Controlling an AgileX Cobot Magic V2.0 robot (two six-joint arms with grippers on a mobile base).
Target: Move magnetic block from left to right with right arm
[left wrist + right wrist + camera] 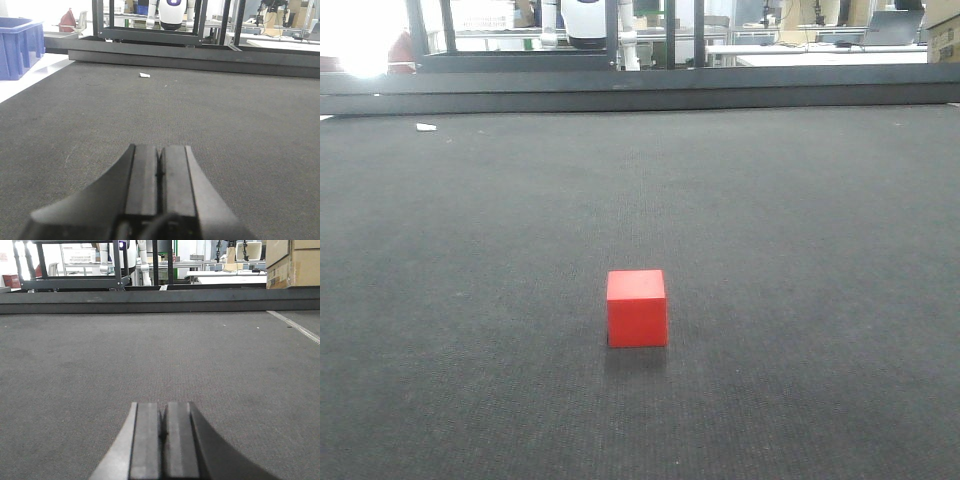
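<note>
Dark pads of the right tool (163, 415) sit pressed together at the bottom centre of its wrist view, gripping nothing. Its twin, the left tool (160, 157), is equally narrow and empty. The red magnetic block (637, 308) rests alone on the grey worktop (820, 230), lower centre of the front view, and neither wrist camera sees it. My advice: spread the right tool wide first, line it up squarely on two opposite flat faces, then close.

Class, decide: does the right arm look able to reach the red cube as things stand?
Probably yes: the red cube stands alone on the mat, nothing blocking it. The right gripper is shut, though, and its own camera misses the cube.
</note>
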